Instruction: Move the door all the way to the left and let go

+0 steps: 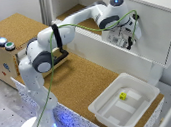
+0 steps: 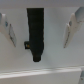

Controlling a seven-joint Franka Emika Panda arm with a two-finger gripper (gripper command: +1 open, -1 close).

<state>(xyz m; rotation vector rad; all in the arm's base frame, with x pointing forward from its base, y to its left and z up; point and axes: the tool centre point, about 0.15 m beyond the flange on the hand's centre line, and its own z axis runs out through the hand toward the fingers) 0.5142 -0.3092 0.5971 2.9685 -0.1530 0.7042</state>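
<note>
Gripper [image 2: 42, 30] wide open, holding nothing, facing the white door [image 2: 50, 67] w/ its black handle [image 2: 36, 32] centred between the fingers [image 2: 74, 27] but not touched, presumably lined up so closing clamps the bar for the leftward slide.

No readable text anywhere, red and blue marks on the cork-topped wooden box [image 1: 2, 58] front too blurred to make out

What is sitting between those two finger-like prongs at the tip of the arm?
In the wrist view, the door's black handle lies between the end effector's open fingers, with a bare gap on either side.
</note>
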